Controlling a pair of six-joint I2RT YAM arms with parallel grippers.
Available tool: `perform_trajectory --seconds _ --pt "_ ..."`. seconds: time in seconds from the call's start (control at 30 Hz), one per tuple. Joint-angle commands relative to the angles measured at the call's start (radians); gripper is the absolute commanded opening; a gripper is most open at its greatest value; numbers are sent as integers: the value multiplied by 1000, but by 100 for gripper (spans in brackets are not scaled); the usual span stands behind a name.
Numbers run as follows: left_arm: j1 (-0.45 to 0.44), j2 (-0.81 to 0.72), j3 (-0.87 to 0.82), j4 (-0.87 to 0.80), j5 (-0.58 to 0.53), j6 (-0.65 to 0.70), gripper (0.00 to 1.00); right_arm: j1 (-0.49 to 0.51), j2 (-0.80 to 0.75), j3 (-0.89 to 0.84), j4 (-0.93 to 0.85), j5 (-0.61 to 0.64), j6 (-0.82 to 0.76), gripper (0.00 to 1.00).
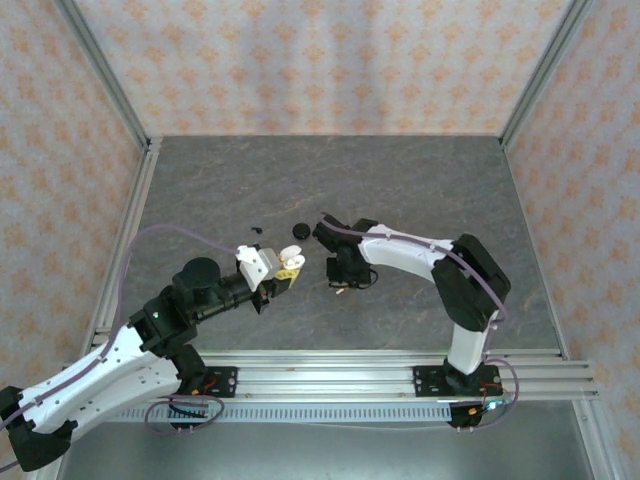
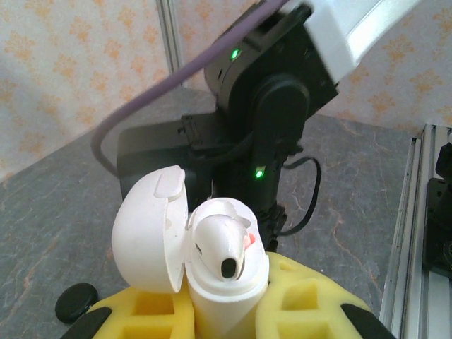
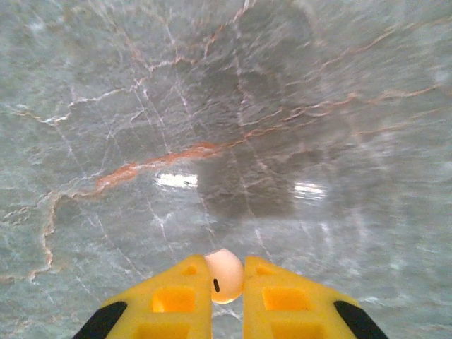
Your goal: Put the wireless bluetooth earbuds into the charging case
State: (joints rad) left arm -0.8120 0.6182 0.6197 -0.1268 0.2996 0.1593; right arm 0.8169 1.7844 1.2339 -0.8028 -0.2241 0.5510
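Observation:
My left gripper (image 2: 229, 300) is shut on the body of a white charging case (image 2: 226, 289), held upright with its lid (image 2: 148, 229) swung open to the left. One white earbud (image 2: 222, 244) sits in the case, head up. From above, this gripper (image 1: 285, 268) and the case (image 1: 291, 256) are left of centre. My right gripper (image 3: 227, 282) is closing on a second white earbud (image 3: 224, 274) just above the grey table; its yellow fingers (image 3: 176, 300) are on both sides of it. In the top view the right gripper (image 1: 342, 284) points down, a little right of the case.
A round black case (image 1: 297, 232) lies on the table behind the white case, and its edge (image 2: 76, 302) shows in the left wrist view. Tiny black pieces (image 1: 257, 229) lie farther left. The right arm's wrist (image 2: 261, 113) stands close behind the white case. Metal rails border the table.

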Motion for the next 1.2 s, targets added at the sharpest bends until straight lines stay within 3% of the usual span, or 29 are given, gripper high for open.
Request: perform_trajectory --seconds 0.0,0.27,0.67,1.17 --pt "-4 -12 11 3 -17 17 0 17 -128 45 -87 132 -80 13" --pt "-4 2 11 78 1 4 0 58 -377 127 -109 262 -223 7" --pt "-4 60 62 90 7 -32 0 103 -652 138 132 193 -491 4" --pt "-4 107 108 133 49 -71 0 353 -609 259 145 346 -828 4"
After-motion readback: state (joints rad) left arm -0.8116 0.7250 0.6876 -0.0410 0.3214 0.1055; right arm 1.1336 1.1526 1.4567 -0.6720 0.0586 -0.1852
